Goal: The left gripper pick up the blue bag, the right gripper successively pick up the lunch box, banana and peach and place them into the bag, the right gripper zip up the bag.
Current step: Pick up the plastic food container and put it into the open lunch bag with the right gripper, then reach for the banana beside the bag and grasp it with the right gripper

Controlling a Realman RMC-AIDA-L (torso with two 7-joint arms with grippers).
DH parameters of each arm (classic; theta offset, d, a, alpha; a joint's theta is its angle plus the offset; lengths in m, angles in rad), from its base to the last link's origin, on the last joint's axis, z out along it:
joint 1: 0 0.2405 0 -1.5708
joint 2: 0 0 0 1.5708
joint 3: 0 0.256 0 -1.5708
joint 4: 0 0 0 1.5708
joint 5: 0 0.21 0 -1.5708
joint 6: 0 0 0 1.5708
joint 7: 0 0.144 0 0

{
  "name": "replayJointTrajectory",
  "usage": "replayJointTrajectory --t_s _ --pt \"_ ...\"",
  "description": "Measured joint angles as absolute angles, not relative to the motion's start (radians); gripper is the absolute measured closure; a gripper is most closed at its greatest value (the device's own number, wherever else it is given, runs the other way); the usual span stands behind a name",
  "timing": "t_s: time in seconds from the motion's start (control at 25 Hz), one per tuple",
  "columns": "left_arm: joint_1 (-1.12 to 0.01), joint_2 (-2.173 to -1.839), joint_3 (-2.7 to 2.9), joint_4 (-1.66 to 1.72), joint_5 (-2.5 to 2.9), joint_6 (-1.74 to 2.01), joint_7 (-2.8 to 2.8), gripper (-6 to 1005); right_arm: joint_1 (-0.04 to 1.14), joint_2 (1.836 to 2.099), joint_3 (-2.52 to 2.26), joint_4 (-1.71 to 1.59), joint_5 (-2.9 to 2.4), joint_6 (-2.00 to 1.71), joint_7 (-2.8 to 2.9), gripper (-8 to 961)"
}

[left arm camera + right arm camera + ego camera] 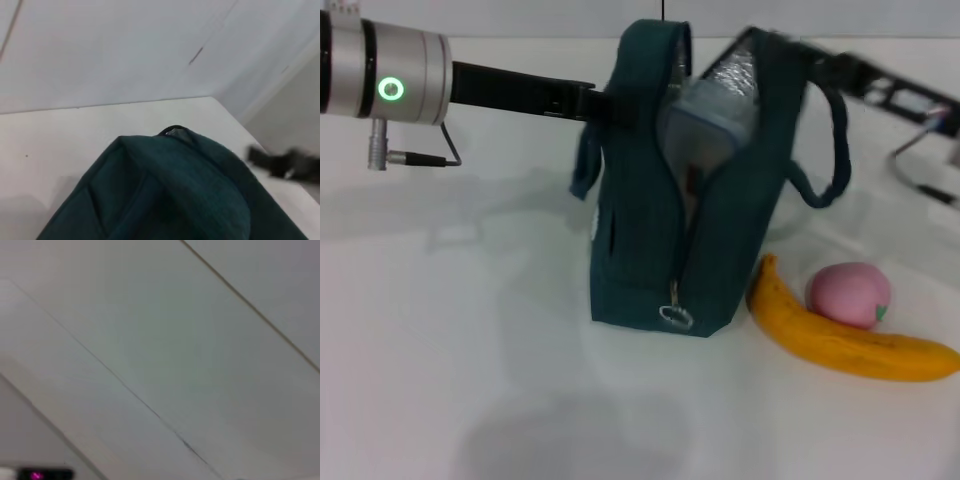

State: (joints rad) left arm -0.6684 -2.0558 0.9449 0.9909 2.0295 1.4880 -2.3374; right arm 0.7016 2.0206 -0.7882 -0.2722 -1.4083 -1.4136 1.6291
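Observation:
The blue bag [650, 230] stands upright in the middle of the white table, unzipped, its silver lining showing at the top. My left gripper [603, 104] comes in from the left and is shut on the bag's upper left edge. The lunch box [705, 118], pale and translucent, sits inside the bag's open mouth. My right gripper [775, 48] is a blur at the bag's upper right rim. The banana [840, 340] lies on the table right of the bag, with the pink peach [848, 293] just behind it. The left wrist view shows the bag's top [165, 190] close up.
The bag's handle strap [825, 170] loops out on its right side, and the zip pull [675, 315] hangs low at the front. The right arm's dark links [910, 100] cross the back right corner. White table [450, 330] spreads left of and before the bag.

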Motion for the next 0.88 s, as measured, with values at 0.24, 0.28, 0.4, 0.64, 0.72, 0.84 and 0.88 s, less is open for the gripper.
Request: replayJointTrajectory --t_s 0.24,0.28,0.4,0.64,0.72,0.84,0.88 --pt "-0.655 -2.052 0.945 0.991 2.027 1.483 -2.337 931 0.515 2.010 -0.784 -0.421 -1.230 -1.478 1.624 507" --pt "-0.653 -2.052 0.945 0.991 2.027 1.483 -2.337 931 0.475 1.999 -0.786 -0.438 -1.227 -1.465 1.624 498" --pt "-0.651 -2.052 0.945 0.991 2.029 1.483 -2.338 931 0.443 1.979 -0.791 -0.441 -1.262 -1.448 1.625 497" --pt "-0.651 -2.051 0.945 0.991 2.030 1.483 -2.328 931 0.380 1.958 -0.779 -0.445 -1.428 -1.350 1.628 495" --pt "-0.651 -2.051 0.945 0.991 2.030 1.483 -2.324 931 0.343 1.973 -0.754 -0.475 -1.424 -1.351 1.592 495" --pt "-0.650 -2.051 0.945 0.991 2.039 1.474 -2.323 931 0.300 1.992 -0.742 -0.549 -1.424 -1.467 1.494 494" --pt "-0.650 -2.051 0.945 0.991 2.042 1.470 -2.323 931 0.292 1.993 -0.743 -0.571 -1.426 -1.511 1.478 494"
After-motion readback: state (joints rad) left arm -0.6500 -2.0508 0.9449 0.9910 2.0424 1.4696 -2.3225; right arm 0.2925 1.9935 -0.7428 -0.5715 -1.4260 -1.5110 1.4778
